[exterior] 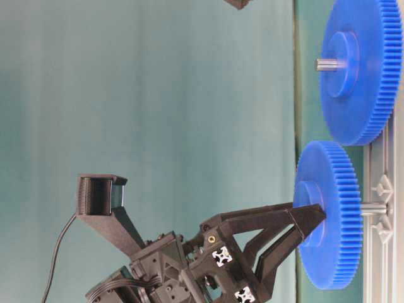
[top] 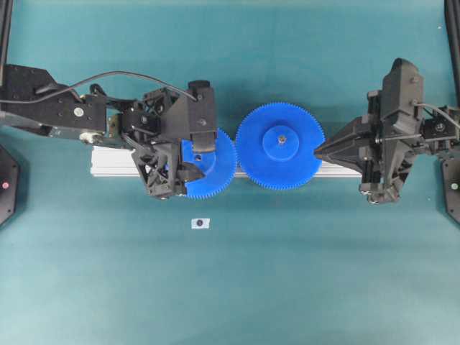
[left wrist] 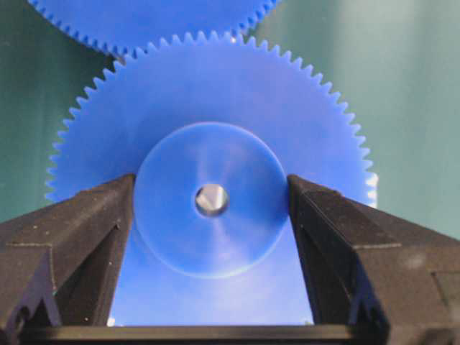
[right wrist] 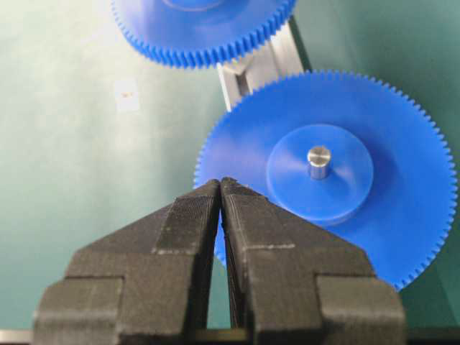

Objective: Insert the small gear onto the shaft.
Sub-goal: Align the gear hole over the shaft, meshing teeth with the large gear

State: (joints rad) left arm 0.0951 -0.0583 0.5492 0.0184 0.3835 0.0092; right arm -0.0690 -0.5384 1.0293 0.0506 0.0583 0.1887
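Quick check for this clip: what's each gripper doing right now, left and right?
Left gripper: closed on the raised hub of the small gear.
Right gripper: shut, holding nothing, tips by the larger gear.

The small gear (left wrist: pixel 208 144), blue and fine-toothed, is held over the shaft (left wrist: pixel 211 199), whose grey tip shows in its hub's centre hole.

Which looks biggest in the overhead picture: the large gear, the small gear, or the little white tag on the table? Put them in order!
1. Large gear, almost fully visible.
2. Small gear, partly hidden under the left gripper, yet it still looks smaller.
3. White tag, by far the tiniest.
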